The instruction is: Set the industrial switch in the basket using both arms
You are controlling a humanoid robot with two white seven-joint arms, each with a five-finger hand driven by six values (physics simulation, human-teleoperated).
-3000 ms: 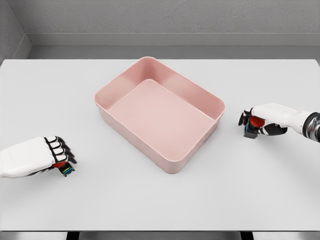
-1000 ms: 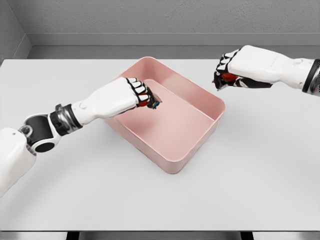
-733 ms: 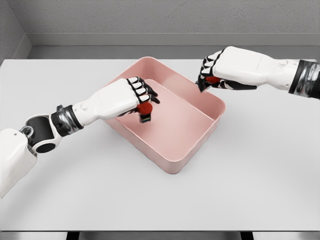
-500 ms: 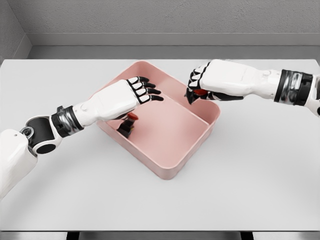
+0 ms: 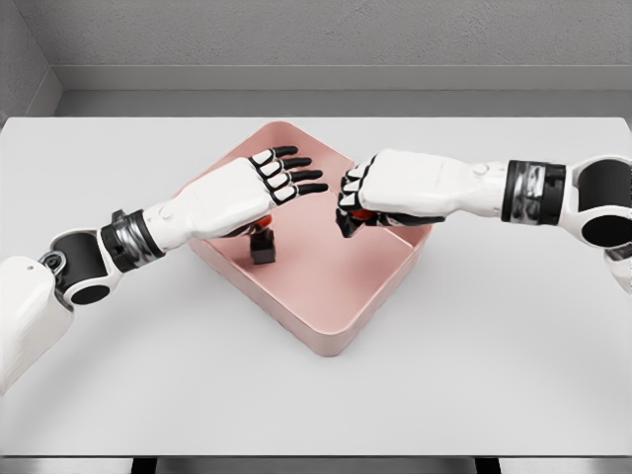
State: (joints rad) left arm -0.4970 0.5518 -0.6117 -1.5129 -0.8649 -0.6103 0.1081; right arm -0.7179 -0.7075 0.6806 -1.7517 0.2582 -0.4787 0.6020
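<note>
One industrial switch [image 5: 262, 244] sits in the basket [image 5: 336, 326] under the spread left robot hand [image 5: 269, 181]; right robot hand [image 5: 357, 197] grips another switch [image 5: 362, 213].

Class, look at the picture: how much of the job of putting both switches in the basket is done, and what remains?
Done: one switch lies on the floor of the basket, under the open left hand. In hand: the right hand holds the second switch above the basket. Left: letting it go there and pulling both arms away.

No text, label, brand, number or sign can be read anywhere, neither on the basket [image 5: 326, 341] nor around it.
</note>
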